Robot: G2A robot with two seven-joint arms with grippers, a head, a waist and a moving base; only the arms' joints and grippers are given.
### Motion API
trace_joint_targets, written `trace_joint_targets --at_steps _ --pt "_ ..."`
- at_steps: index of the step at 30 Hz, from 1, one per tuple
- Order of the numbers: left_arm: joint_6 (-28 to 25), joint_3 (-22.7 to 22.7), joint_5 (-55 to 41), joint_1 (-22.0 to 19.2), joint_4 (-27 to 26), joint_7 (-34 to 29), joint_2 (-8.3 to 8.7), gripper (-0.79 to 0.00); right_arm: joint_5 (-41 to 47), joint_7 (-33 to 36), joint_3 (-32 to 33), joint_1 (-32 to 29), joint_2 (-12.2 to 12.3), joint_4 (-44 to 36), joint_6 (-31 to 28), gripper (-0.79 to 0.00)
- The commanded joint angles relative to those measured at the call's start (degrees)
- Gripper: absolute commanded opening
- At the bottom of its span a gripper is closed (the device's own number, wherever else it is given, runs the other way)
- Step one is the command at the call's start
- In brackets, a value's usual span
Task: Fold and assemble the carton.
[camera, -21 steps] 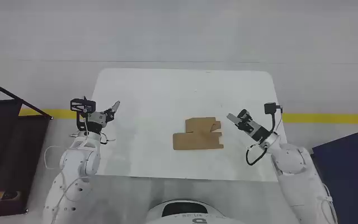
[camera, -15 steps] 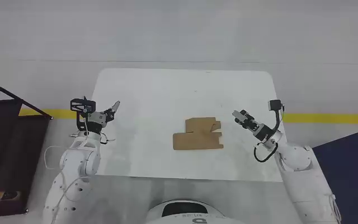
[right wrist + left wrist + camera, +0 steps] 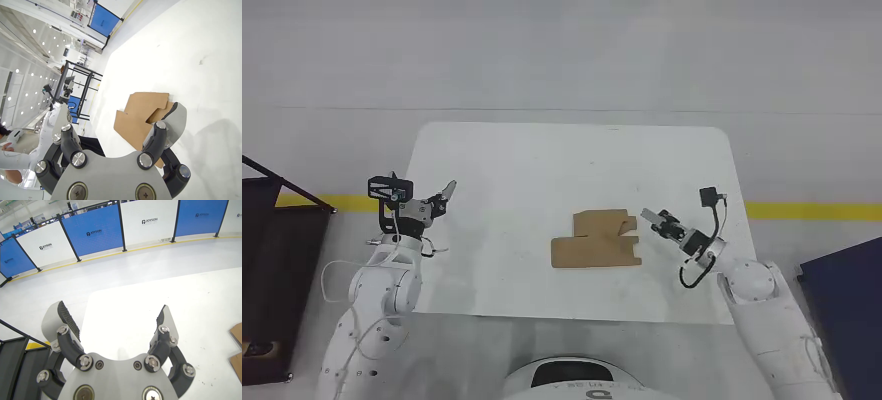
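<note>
Top view has the carton [image 3: 597, 242] lying flat and unfolded on the worktop [image 3: 542, 160], directly ahead of the right tool [image 3: 647, 215] and just beside its tips. The left tool [image 3: 113, 315] hangs well apart from the carton, off to the carton's far side, above the worktop's edge.

Both tools have their jaws spread wide and hold nothing. In the right wrist view one finger [image 3: 176, 111] of the right tool sits over the carton's stepped edge; whether it touches the cardboard cannot be told.

The main risk seems to be sliding. The carton lies flush on a smooth worktop, so a finger that meets the thin edge head-on would likely push the sheet away from the tool rather than get under it. With the left tool so far off, nothing braces the far side.

A second risk is a partial pinch. Closing on one loose flap alone could bend or crease it off its score line, or lift the carton crooked so that it swings and drops.
</note>
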Motion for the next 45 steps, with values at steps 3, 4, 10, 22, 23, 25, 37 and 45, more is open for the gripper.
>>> trace_joint_targets --at_steps 3,4,10,22,23,25,37,45 --pt "0.0 0.0 0.0 0.0 0.0 0.0 0.00 0.000 2.3 3.8 -0.9 0.1 0.2 1.0 -3.8 0.000" --pt "0.0 0.0 0.0 0.0 0.0 0.0 0.00 0.000 3.0 5.0 -0.9 0.2 0.3 1.3 -4.3 0.000" --pt "0.0 0.0 0.0 0.0 0.0 0.0 0.00 0.000 1.8 5.8 -1.3 2.6 0.6 5.5 -5.9 0.000" --pt "0.0 0.0 0.0 0.0 0.0 0.0 0.00 0.000 -4.9 -0.3 -6.1 7.7 0.0 13.3 -8.1 0.000" --pt "0.0 0.0 0.0 0.0 0.0 0.0 0.00 0.000 -4.8 -0.6 -6.3 8.0 0.0 13.7 -8.2 0.000" --pt "0.0 0.0 0.0 0.0 0.0 0.0 0.00 0.000 -4.4 -1.2 -6.6 8.7 -0.1 14.6 -8.6 0.000" --pt "0.0 0.0 0.0 0.0 0.0 0.0 0.00 0.000 -4.9 -2.6 -10.4 13.1 -0.8 19.7 -8.7 0.000" --pt "0.0 0.0 0.0 0.0 0.0 0.0 0.00 0.000 -4.5 -2.1 -12.2 14.9 -1.0 22.1 -8.8 -0.052"
